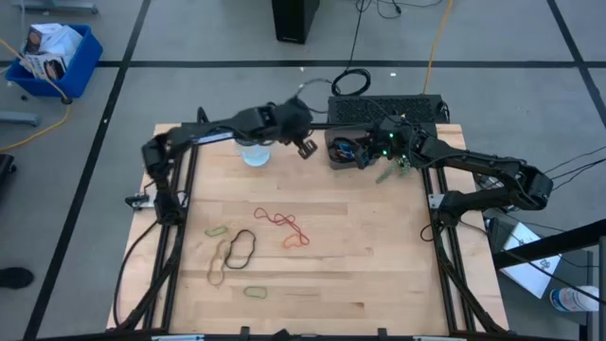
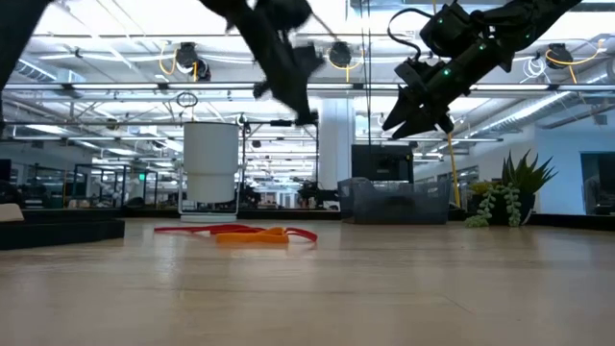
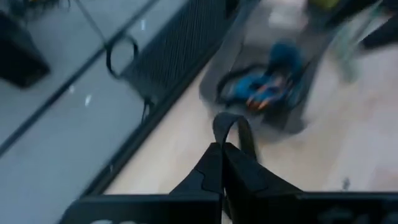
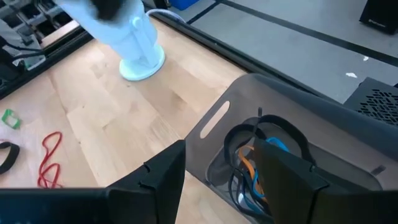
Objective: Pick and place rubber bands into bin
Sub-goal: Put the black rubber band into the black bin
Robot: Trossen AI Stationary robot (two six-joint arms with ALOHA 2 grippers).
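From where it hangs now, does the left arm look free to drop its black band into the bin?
Probably yes. The left gripper, jaws shut on a black rubber band, hangs beside the bin; the right gripper crowds its far side.

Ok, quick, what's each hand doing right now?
Left hand: closed on a black band.
Right hand: open, empty, over the bin.
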